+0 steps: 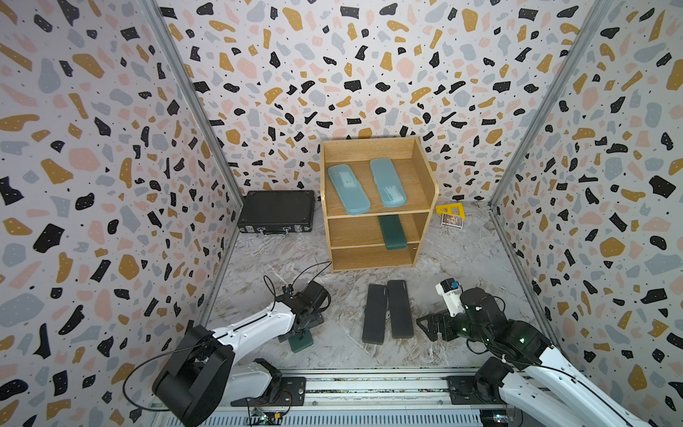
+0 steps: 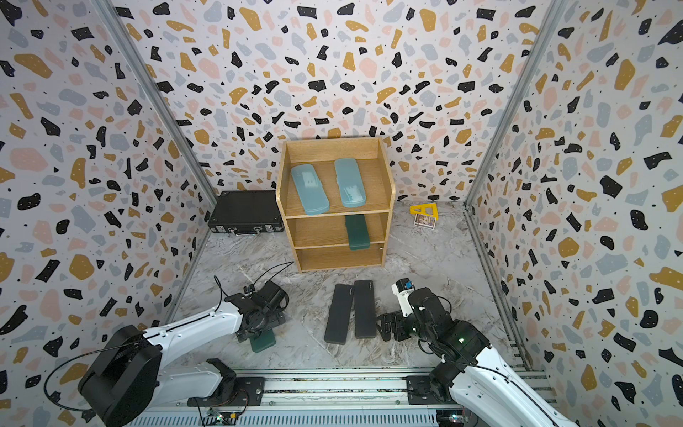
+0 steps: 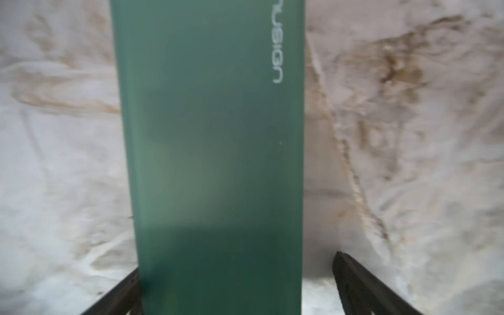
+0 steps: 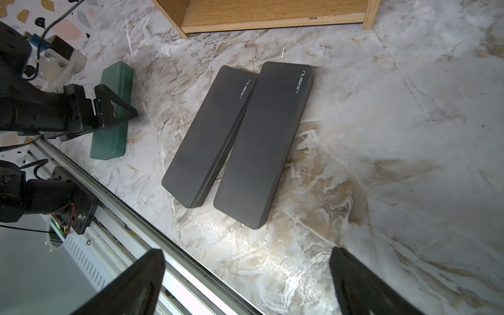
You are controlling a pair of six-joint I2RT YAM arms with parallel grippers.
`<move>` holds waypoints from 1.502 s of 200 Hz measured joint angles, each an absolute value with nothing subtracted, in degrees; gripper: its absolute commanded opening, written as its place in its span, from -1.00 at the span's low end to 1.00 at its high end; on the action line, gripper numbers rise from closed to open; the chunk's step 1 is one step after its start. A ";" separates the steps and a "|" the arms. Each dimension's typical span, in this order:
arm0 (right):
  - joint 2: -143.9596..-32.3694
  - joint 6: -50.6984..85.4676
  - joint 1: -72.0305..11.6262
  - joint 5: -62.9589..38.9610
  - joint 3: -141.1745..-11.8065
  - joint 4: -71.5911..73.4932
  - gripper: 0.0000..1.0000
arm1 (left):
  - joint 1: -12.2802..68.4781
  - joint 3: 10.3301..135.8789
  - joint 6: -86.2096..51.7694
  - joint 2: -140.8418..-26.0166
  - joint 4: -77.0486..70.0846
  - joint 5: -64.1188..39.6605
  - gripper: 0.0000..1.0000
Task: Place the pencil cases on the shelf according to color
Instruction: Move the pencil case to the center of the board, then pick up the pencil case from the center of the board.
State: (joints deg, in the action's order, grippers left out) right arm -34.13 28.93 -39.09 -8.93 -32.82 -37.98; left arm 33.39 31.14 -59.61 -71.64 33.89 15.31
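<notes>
One stiff, light, probably slick dark green pencil case lies in front of the shelf, straddled by the left gripper, jaws wide, best pinched across its narrow width.

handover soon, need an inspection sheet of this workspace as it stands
surface: marble-patterned tabletop, brown-streaked
job's things: two light-blue cases on the top tier of the shelf; green case on the middle tier, overhanging its front; second green case and two black cases on the tabletop
clutter: black briefcase left of the shelf; yellow ruler and small card to its right
grippers: left gripper open, straddling the second green case; right gripper open, empty, beside the black cases
cables: black cable looping off the left arm
surroundings: terrazzo-print walls; metal rail at the front
</notes>
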 measured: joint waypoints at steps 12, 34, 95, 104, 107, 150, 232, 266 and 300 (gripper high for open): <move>-34.37 28.95 -39.09 -8.36 -32.84 -38.26 1.00 | 34.96 31.14 -60.25 -71.64 32.69 14.59 0.99; -35.27 29.19 -39.11 -7.75 -32.84 -38.52 1.00 | 39.22 32.03 -62.33 -71.94 31.11 13.32 0.99; -38.68 29.36 -39.09 -6.81 -33.01 -38.11 1.00 | 47.40 42.96 -65.19 -83.05 25.45 12.64 0.99; -39.00 29.15 -39.11 -6.81 -33.26 -38.02 1.00 | 48.03 44.51 -65.17 -84.16 25.41 12.78 0.99; -39.11 29.04 -39.09 -6.81 -33.39 -37.95 1.00 | 48.21 44.93 -65.17 -84.20 25.47 12.93 0.99; -45.58 26.00 -39.11 -8.29 -37.41 -34.57 1.00 | 48.93 45.67 -64.14 -73.91 32.25 18.20 0.99; -70.52 14.85 -49.52 -7.68 -51.42 -26.87 1.00 | 40.80 37.74 -60.69 -44.14 47.57 25.08 0.99; -80.79 10.79 -52.45 -4.16 -56.82 -25.41 1.00 | 35.88 36.71 -57.56 -39.44 48.77 23.97 0.99; -86.24 8.16 -54.76 -2.02 -57.28 -22.68 1.00 | 31.20 36.42 -54.41 -42.35 47.31 21.37 0.99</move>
State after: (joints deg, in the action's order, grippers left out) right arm -86.24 8.16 -54.76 -2.02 -57.28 -22.68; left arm 31.20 36.42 -54.41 -42.35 47.31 21.37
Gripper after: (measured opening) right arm 0.995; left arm 0.993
